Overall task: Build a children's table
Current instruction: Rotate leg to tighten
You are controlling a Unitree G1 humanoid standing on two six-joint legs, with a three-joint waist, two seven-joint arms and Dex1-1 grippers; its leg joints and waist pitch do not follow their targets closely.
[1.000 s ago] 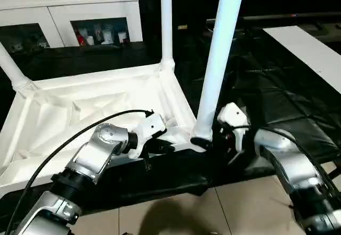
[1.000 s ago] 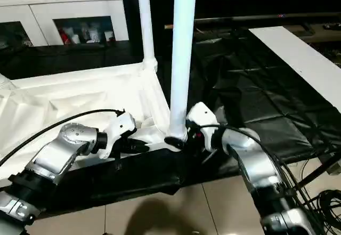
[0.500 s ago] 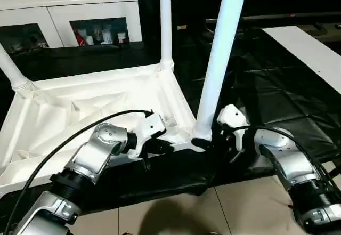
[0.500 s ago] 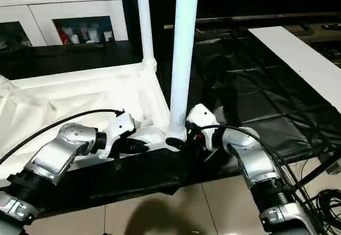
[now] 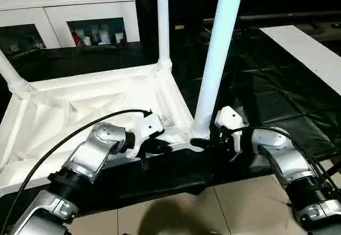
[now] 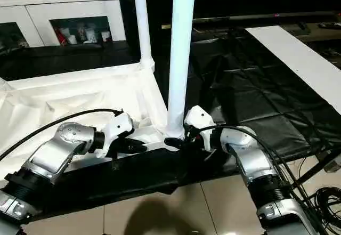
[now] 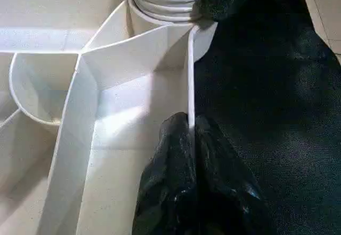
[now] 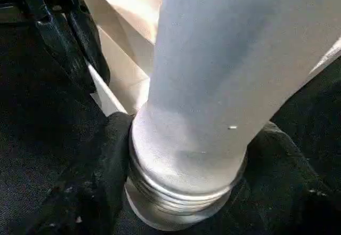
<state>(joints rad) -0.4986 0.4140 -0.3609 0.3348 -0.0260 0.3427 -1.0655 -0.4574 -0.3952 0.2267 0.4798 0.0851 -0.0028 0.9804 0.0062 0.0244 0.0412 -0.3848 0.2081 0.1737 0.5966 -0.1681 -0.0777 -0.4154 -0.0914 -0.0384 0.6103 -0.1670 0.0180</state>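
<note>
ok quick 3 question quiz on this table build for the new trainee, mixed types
1. True or false: the left claw pinches the thin edge wall of the upturned tabletop.
2. What does the right claw grip?
A. a cable
B. the base of the near leg
C. the cabinet
3. Fill in: the near leg stands ____ in its corner socket.

Key: 1 true; 2 B; 3 upright
</note>
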